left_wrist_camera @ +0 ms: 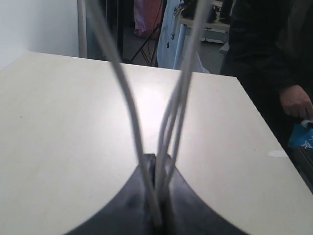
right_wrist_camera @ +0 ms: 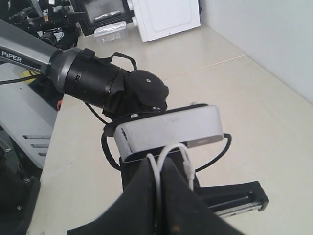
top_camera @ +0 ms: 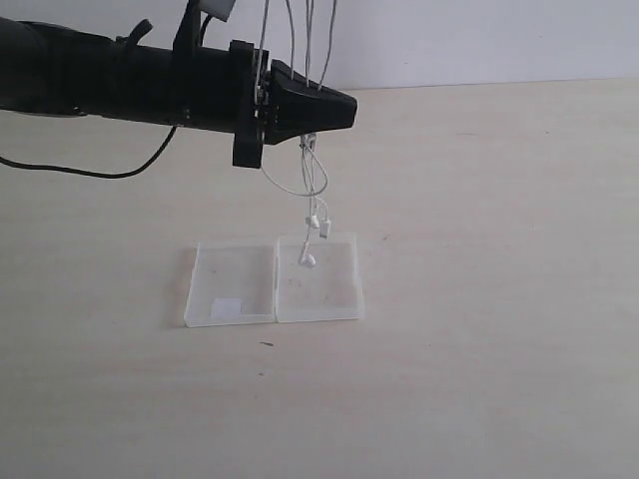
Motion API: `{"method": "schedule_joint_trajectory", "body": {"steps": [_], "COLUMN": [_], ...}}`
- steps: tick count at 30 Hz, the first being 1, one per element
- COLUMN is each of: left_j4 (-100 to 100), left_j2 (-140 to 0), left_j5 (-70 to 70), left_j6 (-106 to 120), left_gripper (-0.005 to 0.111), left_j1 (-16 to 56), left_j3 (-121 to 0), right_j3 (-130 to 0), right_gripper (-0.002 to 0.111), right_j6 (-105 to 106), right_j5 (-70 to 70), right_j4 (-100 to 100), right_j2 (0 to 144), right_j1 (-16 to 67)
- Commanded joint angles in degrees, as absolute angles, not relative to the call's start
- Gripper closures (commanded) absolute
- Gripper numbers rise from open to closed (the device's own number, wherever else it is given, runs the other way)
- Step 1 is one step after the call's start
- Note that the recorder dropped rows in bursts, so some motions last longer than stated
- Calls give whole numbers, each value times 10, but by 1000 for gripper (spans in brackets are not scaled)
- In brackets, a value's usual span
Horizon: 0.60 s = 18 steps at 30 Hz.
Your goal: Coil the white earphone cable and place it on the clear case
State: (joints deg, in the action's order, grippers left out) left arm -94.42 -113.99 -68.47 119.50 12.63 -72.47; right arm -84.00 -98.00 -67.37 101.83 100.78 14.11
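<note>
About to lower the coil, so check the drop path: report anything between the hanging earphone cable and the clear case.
Nothing visible stands between them. The white earphone cable hangs from the left hand straight over the clear case, with its lowest earbud right at the case surface. Whether the earbud touches the case cannot be told.

Desk (top_camera: 479,379): pale cream, matte and wide, with a soft bright patch of glare in the left wrist view.
Wall (top_camera: 479,40): plain white, meeting the desk's far edge.
Beyond the desk: a dimmer, cluttered room, with a person in dark clothes (left_wrist_camera: 264,44) standing near one corner.
Desk's end: a white box (right_wrist_camera: 164,17), with a clear tub (right_wrist_camera: 110,33) just beside it.
</note>
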Motion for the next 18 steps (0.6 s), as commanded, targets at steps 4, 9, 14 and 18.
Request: {"method": "schedule_joint_trajectory", "body": {"steps": [4,9,14,18], "left_j4": [-939,-935,-935,-934], "left_j2": [-1140,-1140,-1140,-1140], "left_j5": [-685,-685,-685,-695], "left_j6": [1191,1183,1182,1182], "left_gripper": [107,107,107,107], "left_j1": [125,125,125,125], "left_j3": [-722,-722,-722,-722], "right_j3": [-844,-844,-844,-844], "right_gripper": [108,108,108,108], "right_j6": [-970,-970,-971,-977], "right_j5": [-647,-642,-627,-583], "right_j4": [999,999,999,999], "right_j2": [981,980,980,980], "right_j1": [140,140,140,140]}}
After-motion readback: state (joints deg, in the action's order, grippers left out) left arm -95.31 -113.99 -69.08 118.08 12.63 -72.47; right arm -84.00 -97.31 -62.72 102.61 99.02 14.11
